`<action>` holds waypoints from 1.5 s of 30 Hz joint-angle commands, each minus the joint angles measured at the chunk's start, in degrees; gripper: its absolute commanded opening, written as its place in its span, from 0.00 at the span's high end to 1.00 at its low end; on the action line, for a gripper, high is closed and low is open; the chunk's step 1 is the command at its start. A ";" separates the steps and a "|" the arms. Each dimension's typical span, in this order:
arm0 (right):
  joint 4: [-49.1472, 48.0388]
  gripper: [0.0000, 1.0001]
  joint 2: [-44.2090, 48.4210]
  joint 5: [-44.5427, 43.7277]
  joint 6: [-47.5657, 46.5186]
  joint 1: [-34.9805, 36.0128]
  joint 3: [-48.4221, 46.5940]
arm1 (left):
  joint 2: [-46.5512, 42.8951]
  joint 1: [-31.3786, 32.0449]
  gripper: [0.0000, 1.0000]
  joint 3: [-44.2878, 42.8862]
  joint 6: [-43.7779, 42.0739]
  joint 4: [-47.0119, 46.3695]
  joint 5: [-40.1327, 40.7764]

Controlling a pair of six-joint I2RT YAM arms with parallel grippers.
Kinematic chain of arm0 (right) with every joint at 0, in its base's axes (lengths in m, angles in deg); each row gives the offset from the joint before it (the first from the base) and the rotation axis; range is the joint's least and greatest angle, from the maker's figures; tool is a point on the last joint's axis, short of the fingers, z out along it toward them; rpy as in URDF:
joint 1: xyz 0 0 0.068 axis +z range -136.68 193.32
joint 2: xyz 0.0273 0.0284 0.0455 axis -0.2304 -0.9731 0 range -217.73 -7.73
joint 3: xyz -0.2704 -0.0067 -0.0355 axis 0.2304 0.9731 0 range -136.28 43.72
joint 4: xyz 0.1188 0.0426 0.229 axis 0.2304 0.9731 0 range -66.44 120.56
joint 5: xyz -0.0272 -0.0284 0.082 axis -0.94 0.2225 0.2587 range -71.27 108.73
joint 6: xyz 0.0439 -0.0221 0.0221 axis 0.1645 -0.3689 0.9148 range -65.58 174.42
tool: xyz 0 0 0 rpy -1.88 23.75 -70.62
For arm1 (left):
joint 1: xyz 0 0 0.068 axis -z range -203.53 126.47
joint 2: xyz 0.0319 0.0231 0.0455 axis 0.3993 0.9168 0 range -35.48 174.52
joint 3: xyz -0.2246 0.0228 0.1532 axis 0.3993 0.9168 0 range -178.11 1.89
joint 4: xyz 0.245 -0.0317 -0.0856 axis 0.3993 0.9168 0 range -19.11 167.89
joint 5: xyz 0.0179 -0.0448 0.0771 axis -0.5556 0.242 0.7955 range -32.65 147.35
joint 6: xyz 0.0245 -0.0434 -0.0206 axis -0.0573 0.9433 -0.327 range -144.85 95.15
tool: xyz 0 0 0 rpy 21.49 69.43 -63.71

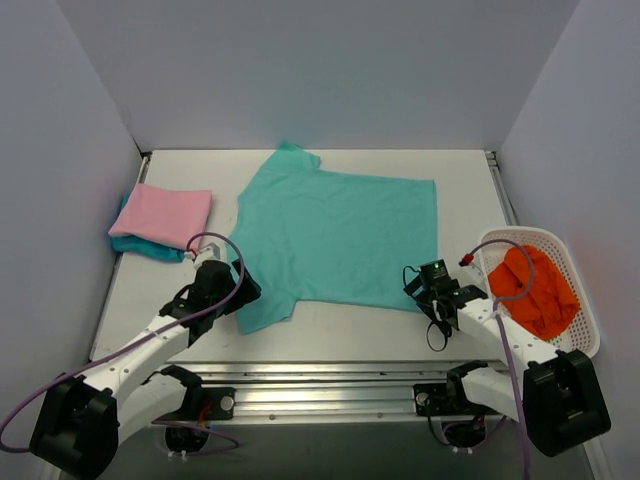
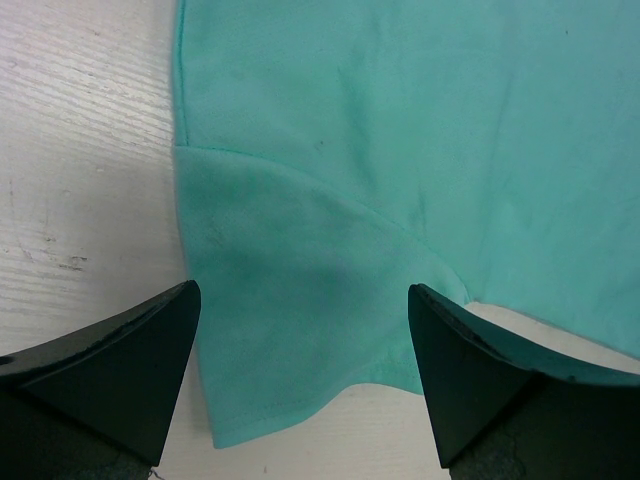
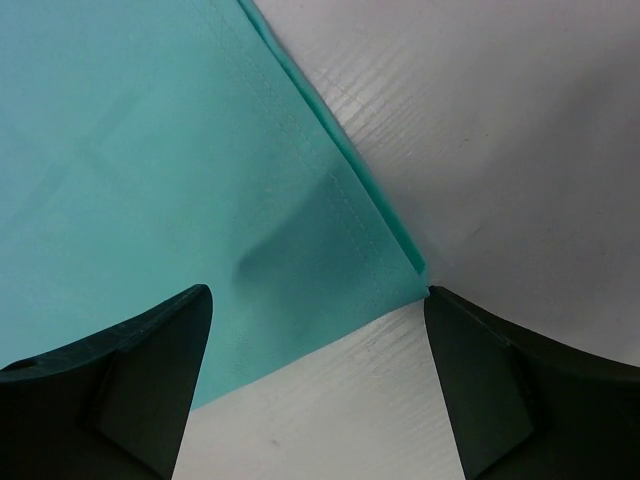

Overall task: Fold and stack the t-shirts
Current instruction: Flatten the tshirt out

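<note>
A mint-teal t-shirt [image 1: 335, 235] lies spread flat across the middle of the table. At the far left a folded pink t-shirt [image 1: 165, 213] rests on a folded darker turquoise one [image 1: 145, 246]. My left gripper [image 1: 245, 290] is open at the mint shirt's near-left sleeve. In the left wrist view that sleeve [image 2: 290, 300] lies between the wide-apart fingers of the left gripper [image 2: 302, 290]. My right gripper [image 1: 415, 287] is open at the near-right hem corner. In the right wrist view that corner [image 3: 385, 275] reaches the right finger [image 3: 470, 350] of the right gripper [image 3: 318, 292].
A white mesh basket [image 1: 585, 315] stands at the right edge of the table and holds orange-red cloth [image 1: 535, 290]. Grey walls close in the table at the back and both sides. A metal rail [image 1: 320, 378] carrying the arm bases runs along the near edge.
</note>
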 commanded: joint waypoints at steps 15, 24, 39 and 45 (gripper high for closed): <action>-0.36 0.64 0.37 1.92 -1.66 -0.35 1.26 | -0.94 -0.95 0.06 0.18 -0.47 -2.10 -0.77; -0.01 1.00 1.77 1.57 -2.36 -0.53 1.44 | 2.49 -0.87 0.06 -2.71 0.06 2.29 -2.52; -0.45 1.00 4.15 2.10 -3.50 -1.32 2.49 | -6.74 2.30 0.06 -0.35 4.01 15.13 -6.04; -1.33 1.00 3.27 2.98 -3.94 -1.76 2.58 | -3.41 2.47 0.03 3.96 5.69 7.76 -8.94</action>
